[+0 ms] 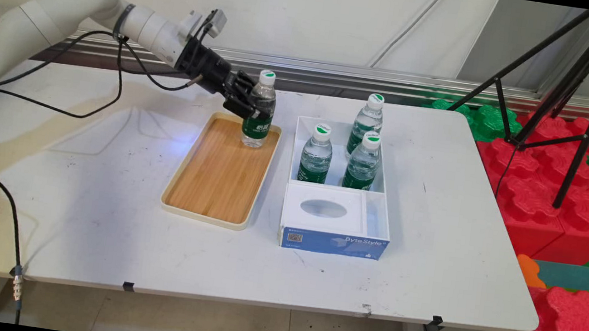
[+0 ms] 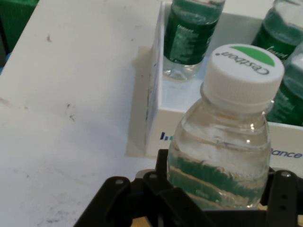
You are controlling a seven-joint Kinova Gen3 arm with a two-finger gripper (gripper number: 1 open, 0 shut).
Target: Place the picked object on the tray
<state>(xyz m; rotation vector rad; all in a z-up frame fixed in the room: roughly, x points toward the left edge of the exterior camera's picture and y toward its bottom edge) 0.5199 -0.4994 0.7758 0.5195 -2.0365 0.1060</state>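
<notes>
A clear water bottle [image 1: 259,117] with a green label and white cap stands upright on the far end of a bamboo tray [image 1: 217,178]. My gripper [image 1: 248,105] reaches in from the left and is shut on the water bottle at its middle. In the hand view the same water bottle [image 2: 222,146] fills the space between the black fingers [image 2: 163,189], and its cap [image 2: 246,71] points up and away. Right of the tray lies a white box [image 1: 379,209] that holds three more bottles [image 1: 316,157] in its far compartment.
The box's near part has a white insert with an oval hole [image 1: 323,208]. Black cables [image 1: 82,111] trail over the table's left side. A black tripod [image 1: 576,110] and red and green foam blocks [image 1: 543,201] stand beyond the table's right edge.
</notes>
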